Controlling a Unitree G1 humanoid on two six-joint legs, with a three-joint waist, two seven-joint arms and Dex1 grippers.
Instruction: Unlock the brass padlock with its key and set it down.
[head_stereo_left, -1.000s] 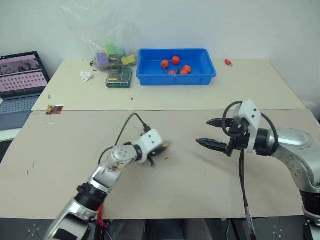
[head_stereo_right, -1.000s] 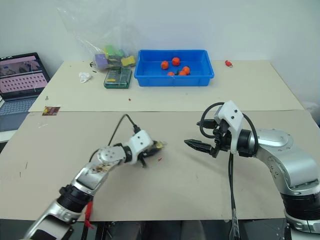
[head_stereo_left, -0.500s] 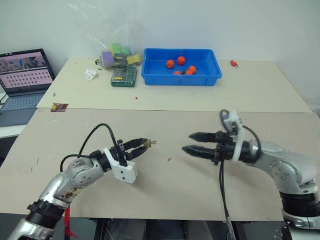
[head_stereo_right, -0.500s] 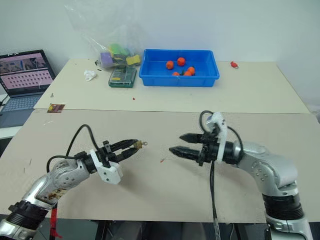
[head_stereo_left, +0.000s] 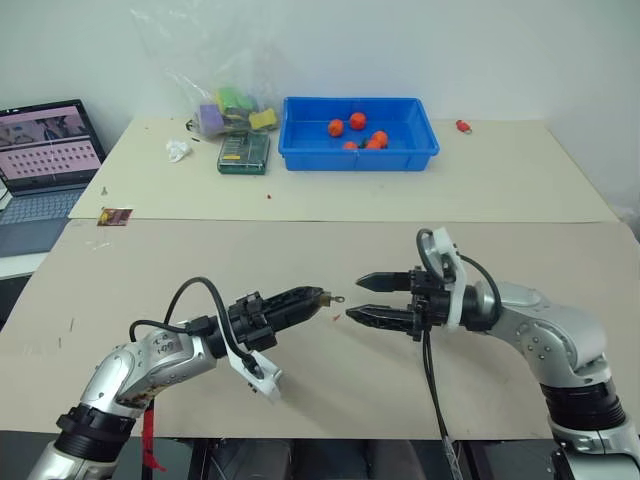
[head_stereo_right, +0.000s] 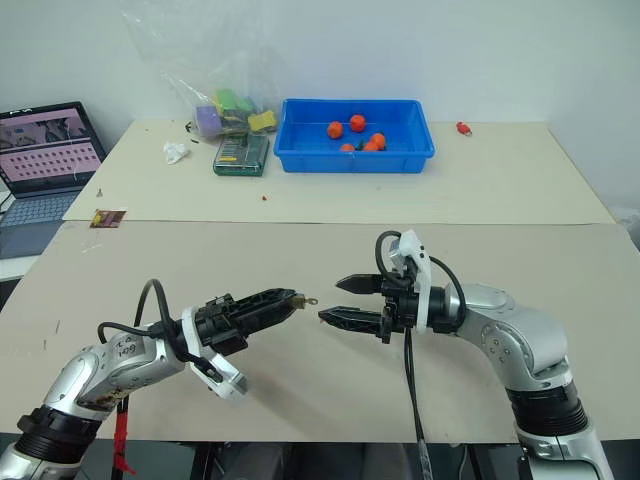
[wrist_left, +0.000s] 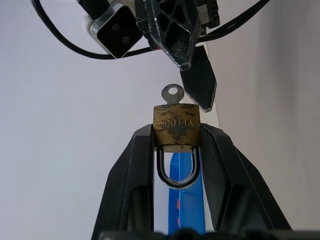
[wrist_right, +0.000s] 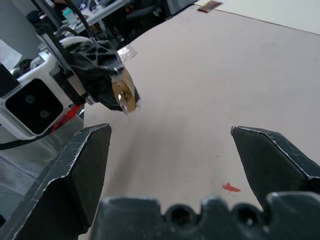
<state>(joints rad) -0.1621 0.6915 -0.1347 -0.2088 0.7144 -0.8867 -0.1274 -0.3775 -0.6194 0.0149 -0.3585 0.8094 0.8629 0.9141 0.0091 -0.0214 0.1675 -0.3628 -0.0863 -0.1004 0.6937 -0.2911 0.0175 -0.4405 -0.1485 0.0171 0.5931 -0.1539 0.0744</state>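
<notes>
Beige table: blue bin, green box, plastic bag, red speck.

You've got a tarnished, blotchy brass padlock with a shiny steel shackle, smooth black plastic fingers, and a matt cardboard-like tabletop.

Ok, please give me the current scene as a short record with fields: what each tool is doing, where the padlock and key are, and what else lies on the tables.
left tool: shut on the brass padlock, held above the near table, pointing toward the right tool
brass padlock: clamped between the fingers, shackle toward the wrist
key: sticks out of the padlock's body, toward the right tool
right tool: open, empty, facing the key, apart from it
far table: blue bin with small red-orange items, clear bag of coloured things
laptop: open, beside the tables
</notes>
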